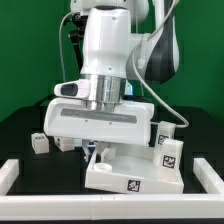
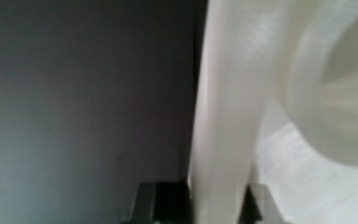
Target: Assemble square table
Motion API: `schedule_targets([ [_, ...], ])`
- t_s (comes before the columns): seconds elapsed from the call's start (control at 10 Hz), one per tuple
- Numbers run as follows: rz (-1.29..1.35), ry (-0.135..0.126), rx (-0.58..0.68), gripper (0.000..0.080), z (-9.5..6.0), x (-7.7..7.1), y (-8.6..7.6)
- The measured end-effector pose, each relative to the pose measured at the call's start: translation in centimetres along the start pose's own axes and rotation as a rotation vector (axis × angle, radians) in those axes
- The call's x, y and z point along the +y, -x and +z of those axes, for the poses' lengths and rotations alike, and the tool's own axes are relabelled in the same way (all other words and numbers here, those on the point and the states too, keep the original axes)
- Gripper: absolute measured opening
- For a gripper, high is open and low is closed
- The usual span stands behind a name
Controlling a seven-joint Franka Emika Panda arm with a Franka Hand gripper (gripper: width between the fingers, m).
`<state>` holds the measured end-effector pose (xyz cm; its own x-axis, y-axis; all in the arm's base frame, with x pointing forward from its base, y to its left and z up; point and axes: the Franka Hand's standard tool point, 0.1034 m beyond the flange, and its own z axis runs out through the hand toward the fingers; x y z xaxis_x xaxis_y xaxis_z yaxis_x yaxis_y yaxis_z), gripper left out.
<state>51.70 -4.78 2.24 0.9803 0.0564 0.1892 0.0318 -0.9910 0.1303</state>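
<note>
Square table panel [image 1: 128,172] lay nearest the exterior camera, low in the middle of the black desk [image 1: 30,165], and its front side face carried a black-and-white marker tag [image 1: 130,185]. A long white bar [image 1: 10,176] edged the desk at the exterior view's bottom. Just behind the panel's front part the claw [image 1: 93,152] came down onto it. In the wrist view the claw [image 2: 208,203] was clenched on a thin upright white wall of the panel [image 2: 220,110], which ran between the dark fingertips [image 2: 155,205]; a curved white surface beside that wall was too blurred to name. Whether the panel was lifted clear of the desk could not be told. Farther back, two tagged leg blocks [image 1: 168,150] stood close together at the exterior view's right, near the panel's back corner, and two small leg blocks [image 1: 38,142] sat close together at the left. Above them rose the white arm [image 1: 108,45], with a green backdrop [image 1: 30,50] behind.
</note>
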Motion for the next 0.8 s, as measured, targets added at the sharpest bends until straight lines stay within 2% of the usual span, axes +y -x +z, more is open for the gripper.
schedule_targets([
  [0.3, -0.166, 0.004, 0.003, 0.0063, -0.1, 0.3, -0.2],
  [0.4, -0.217, -0.003, -0.006, 0.0064, -0.1, -0.1, -0.4],
  [0.5, -0.266, -0.023, -0.027, 0.0064, -0.4, -1.0, -1.4],
  [0.7, -0.451, -0.034, -0.042, 0.0063, -0.6, -1.2, -3.6],
  [0.8, -0.563, -0.017, -0.038, 0.0063, -0.3, -0.8, -4.5],
])
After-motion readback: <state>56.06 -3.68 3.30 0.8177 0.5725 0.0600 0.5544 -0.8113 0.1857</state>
